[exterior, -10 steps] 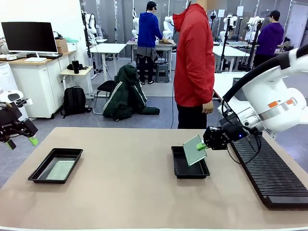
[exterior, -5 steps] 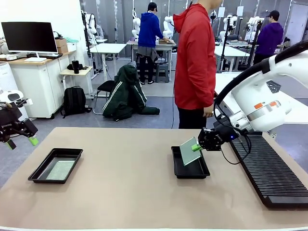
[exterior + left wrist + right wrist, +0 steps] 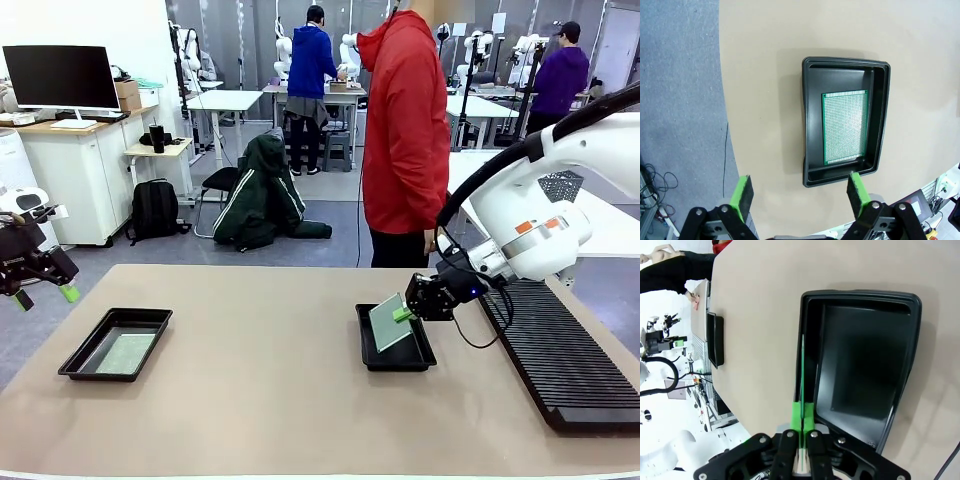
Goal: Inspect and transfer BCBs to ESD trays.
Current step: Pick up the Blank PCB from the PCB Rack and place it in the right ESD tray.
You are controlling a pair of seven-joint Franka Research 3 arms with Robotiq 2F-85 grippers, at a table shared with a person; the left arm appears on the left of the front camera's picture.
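My right gripper [image 3: 405,313] is shut on the edge of a green BCB [image 3: 388,322], which hangs tilted over the right ESD tray [image 3: 425,360]. In the right wrist view the BCB [image 3: 802,370] is edge-on between the shut fingers [image 3: 802,415], along one long wall of that tray [image 3: 860,294], whose floor is bare. I cannot tell whether the board touches the tray. My left gripper [image 3: 45,297] is open at the table's far left, beside the left ESD tray [image 3: 75,372]. Another BCB [image 3: 844,127] lies flat in that tray [image 3: 845,62], beyond the open left gripper [image 3: 800,190].
A long black ribbed rack [image 3: 560,365] runs along the table's right side, just behind my right arm. A person in a red jacket [image 3: 405,130] stands at the far edge near the right tray. Bare tabletop [image 3: 260,350] lies between the trays.
My right gripper has moved left and down with the BCB, bringing it lower over the right tray. The left arm has not moved.
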